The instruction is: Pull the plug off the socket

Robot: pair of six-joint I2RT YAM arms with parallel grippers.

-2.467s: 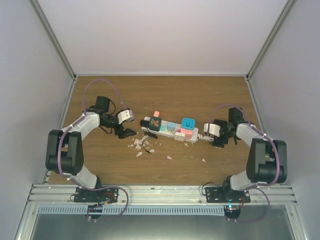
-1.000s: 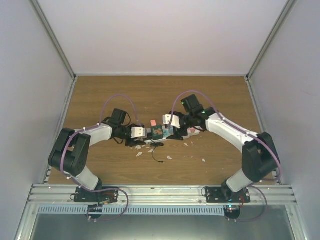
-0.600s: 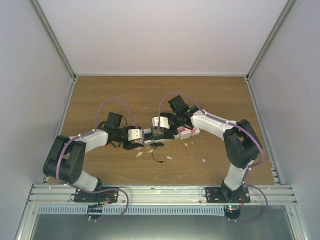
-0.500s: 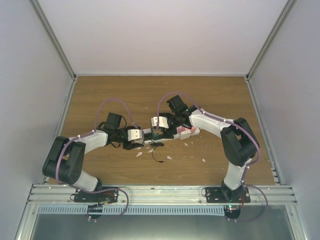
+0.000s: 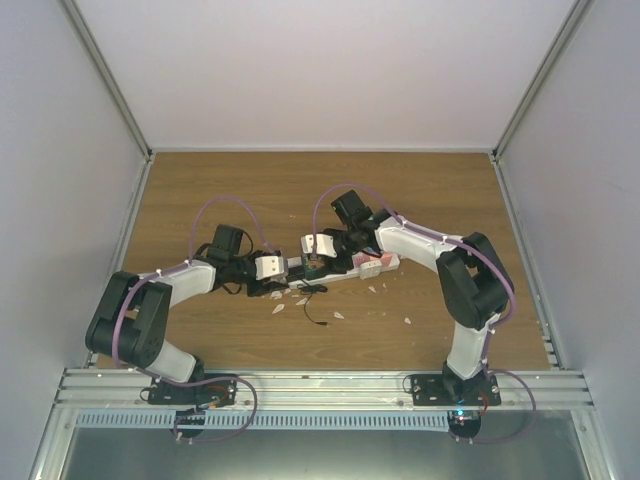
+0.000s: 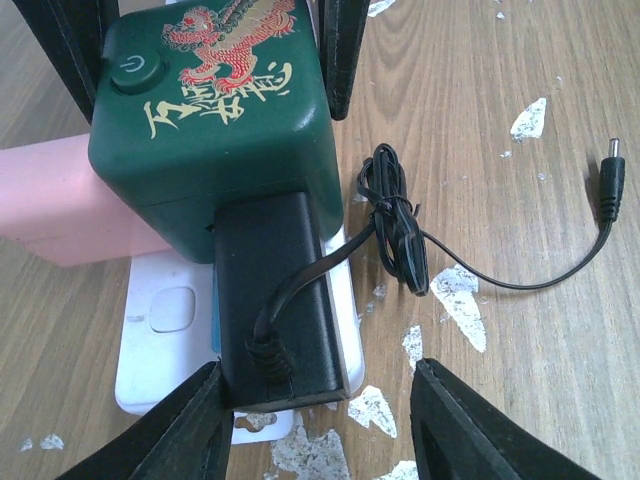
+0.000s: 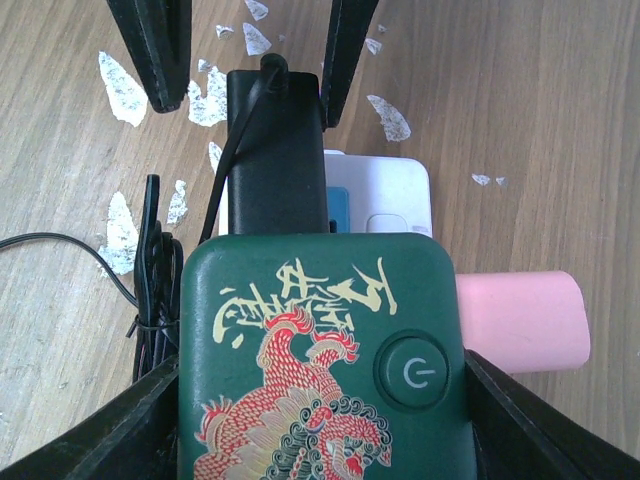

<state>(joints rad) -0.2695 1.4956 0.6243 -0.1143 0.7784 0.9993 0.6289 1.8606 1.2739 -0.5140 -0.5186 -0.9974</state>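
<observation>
Plug [image 6: 280, 290]: a black oblong block, laid flat along the top of the socket [image 6: 165, 340] and butted end-on into the side of a green cube [image 6: 210, 110]. Sits with the socket near the middle of the worktop [image 5: 420, 190], well apart from all four edges, on a long white strip laid roughly from left to right.

Left tool [image 6: 316, 368]: half open and closing, astride the free end of the plug. Holds nothing. One finger just beside the plug, the other apart from it with bare wood between.

Right tool [image 7: 320, 360]: clenched on the green cube, with a finger [image 7: 130, 420] flush against each of two opposite sides.

Seen from the left wrist and overhead: a barrel tip [image 6: 612, 170] loose on the wood, at the end of a thin black cable [image 6: 520, 275] out of the plug, past a small tied bundle [image 6: 395, 230].

Seen in both wrist views: a light-blue face [image 7: 338, 205] of the socket right beside the plug.

Seen in both wrist views: a red and gold dragon and a power button on top of the cube, and a pink block [image 7: 520, 320] against its side.

Seen from overhead alone: both arms bent inward over the strip, tools too small to read there.

Surface of brown wood grain, strewn with white flakes [image 6: 455, 290] around the plug end of the strip. Plain pale walls on three sides and a metal rail [image 5: 320, 385] along the near edge.
</observation>
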